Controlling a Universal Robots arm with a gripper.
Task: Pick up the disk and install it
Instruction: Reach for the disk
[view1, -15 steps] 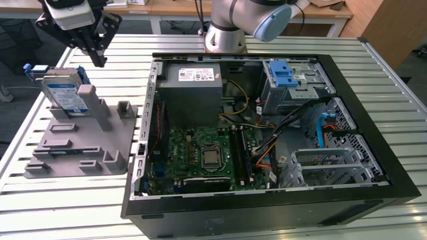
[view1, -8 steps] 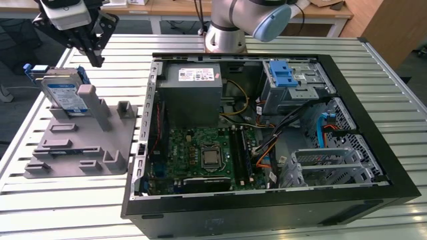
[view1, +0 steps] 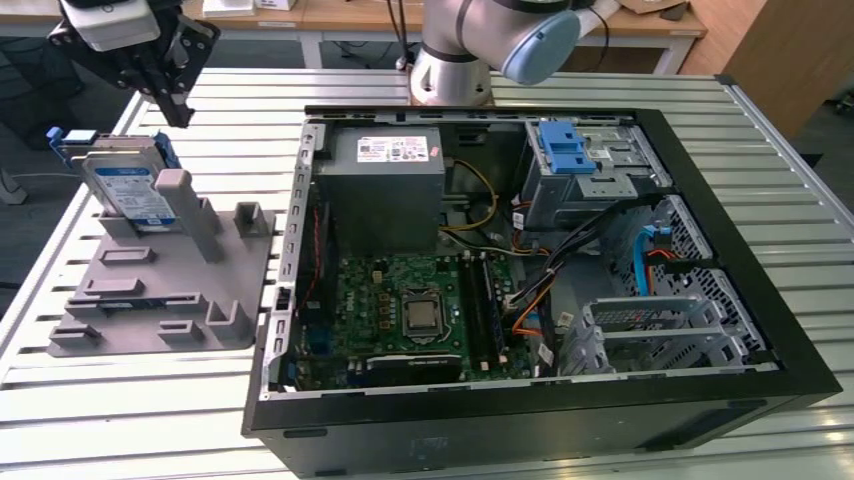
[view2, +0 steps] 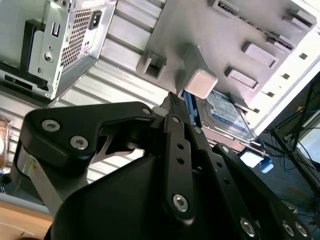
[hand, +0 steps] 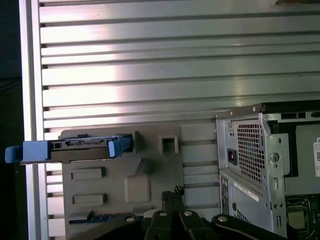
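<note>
1. The disk (view1: 127, 190) is seen standing on edge at the far end of a grey stand (view1: 147, 300). It leans back a little, and its upper edge runs from the exterior view's left to the exterior view's right. That edge lies crosswise to the nearest wall of the open computer case (view1: 534, 420).
2. In the first wrist view the disk (hand: 85, 145) is seen edge-on as a thin strip pointing towards the case (hand: 250, 150).
3. Its broad silver-grey face carries a blue-and-white label, and blue rails (view1: 60, 140) are fitted at both ends.
4. A grey post (view1: 174, 190) of the stand is pictured in front of part of the label.
5. The stand is set on a slatted metal table (view1: 134, 400), just beside the case on the exterior view's left.
6. The gripper (view1: 178, 115) is held above the disk's end nearer the case, apart from it. Its fingers (hand: 172, 191) are pressed together with nothing between them.
</note>
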